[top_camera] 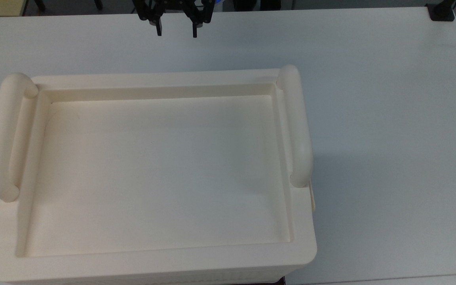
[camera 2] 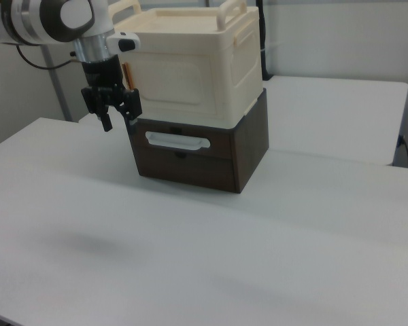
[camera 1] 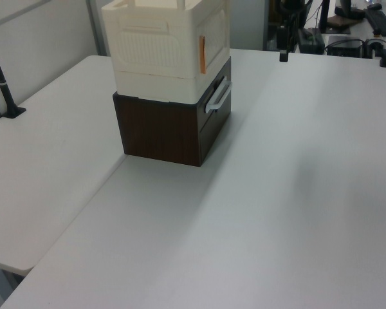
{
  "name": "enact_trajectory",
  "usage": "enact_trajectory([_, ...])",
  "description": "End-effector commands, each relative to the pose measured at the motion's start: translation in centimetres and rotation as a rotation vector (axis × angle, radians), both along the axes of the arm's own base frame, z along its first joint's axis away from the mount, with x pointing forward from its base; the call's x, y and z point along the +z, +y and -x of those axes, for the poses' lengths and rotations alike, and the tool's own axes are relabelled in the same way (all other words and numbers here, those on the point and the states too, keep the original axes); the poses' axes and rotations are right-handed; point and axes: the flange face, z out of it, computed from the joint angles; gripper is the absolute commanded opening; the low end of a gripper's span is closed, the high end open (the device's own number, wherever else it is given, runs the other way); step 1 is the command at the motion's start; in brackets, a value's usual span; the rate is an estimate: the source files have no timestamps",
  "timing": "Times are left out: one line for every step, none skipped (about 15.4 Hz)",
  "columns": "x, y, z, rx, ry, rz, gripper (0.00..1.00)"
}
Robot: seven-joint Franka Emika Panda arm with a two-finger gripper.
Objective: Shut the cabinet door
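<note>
Cabinet door [camera 2: 179, 81] sits flush in the cream cabinet [camera 2: 194, 64], on the face turned toward the right view's camera: a flat, pale rectangular panel with rounded corners and a faint inset outline, lying level with the wall around it. A thin orange strip runs down the cabinet's corner in the left view.

In the right view the arm comes in from the upper left, its white and grey wrist pointing straight down, and the black gripper [camera 2: 117, 117] hangs just off the cabinet's left front corner, clear of the cream plastic. Its two fingers [top_camera: 158, 28] stand apart with nothing between them (the top view shows a plain gap over bare white surface). In the top view the gripper [top_camera: 176, 31] is beyond the cabinet's far rim, well apart from it.

The cabinet is smooth, matte moulded plastic, box-shaped, with a recessed rectangular tray top [top_camera: 160, 170] and a thick rounded tubular handle [top_camera: 297, 126] along each short side. One side wall is finely ribbed in the left view. It rests on a dark brown wood-grain drawer unit [camera 1: 174, 129], square-edged, whose front carries a pale bar-shaped pull [camera 2: 177, 140].

Both stand on a white, smooth, matte surface [camera 1: 276, 212].
</note>
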Motion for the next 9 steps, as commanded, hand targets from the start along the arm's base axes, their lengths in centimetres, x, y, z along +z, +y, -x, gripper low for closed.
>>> enact_trajectory([-0.5, -0.37, 0.08, -0.005, -0.026, 0.016, 1.0])
enact_trajectory([-0.55, -0.6, -0.3, -0.008, -0.045, 0.015, 1.0])
enact_trajectory([-0.53, -1.01, -0.49, -0.015, -0.056, 0.013, 1.0])
enact_trajectory([-0.5, -0.76, -0.51, -0.008, -0.059, 0.014, 1.0])
enact_trajectory([-0.53, -0.57, -0.48, -0.007, -0.056, 0.014, 1.0])
enact_trajectory([-0.47, -0.74, -0.41, -0.01, -0.055, 0.015, 1.0])
enact_trajectory([-0.55, -0.63, -0.44, -0.01, -0.054, 0.016, 1.0])
enact_trajectory([-0.55, -0.68, -0.44, -0.012, -0.054, 0.018, 1.0])
enact_trajectory([-0.55, -0.56, -0.42, -0.01, -0.052, 0.018, 1.0])
